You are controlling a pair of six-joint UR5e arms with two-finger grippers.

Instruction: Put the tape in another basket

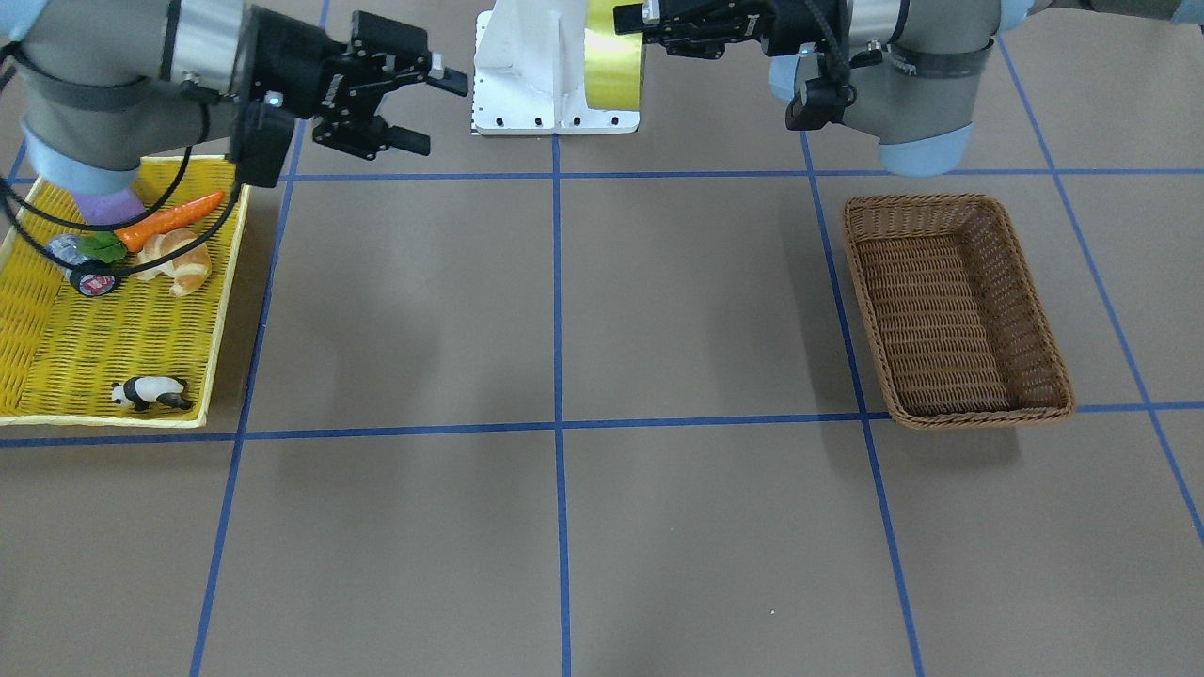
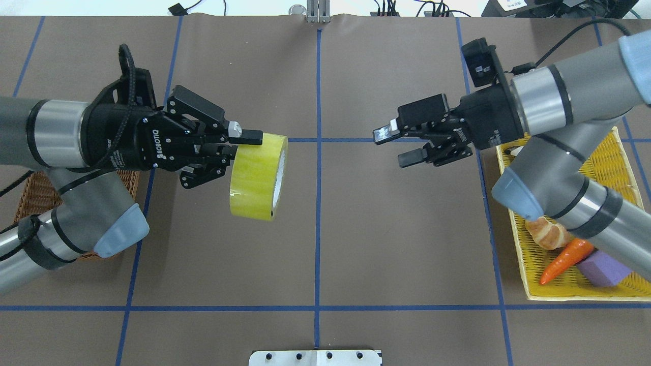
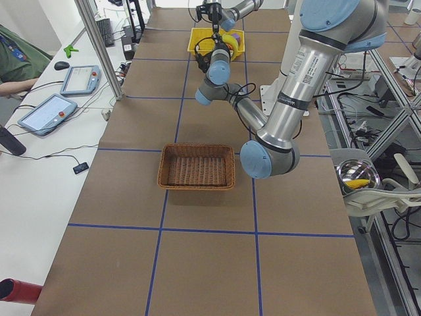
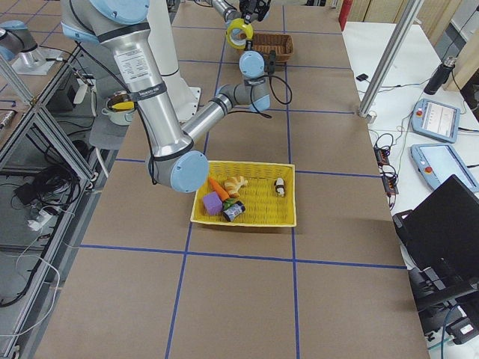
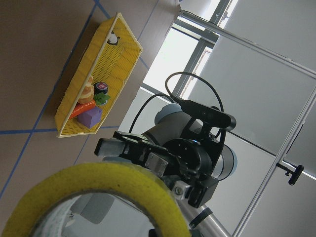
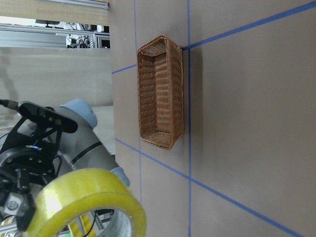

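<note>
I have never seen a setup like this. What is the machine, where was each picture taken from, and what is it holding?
This is a robot with two arms at a brown table, each ending in two fingers. Two pictures look down on the table, one facing the robot, one from behind it; two look along it from either end; two come from cameras on the wrists. The left arm's fingers hold a roll of yellow tape off the table. The right arm's fingers are open and empty. On the robot's left lies an empty wicker basket. On its right a yellow tray holds a carrot, a croissant, a purple block, a small cylinder and a toy panda.
</note>
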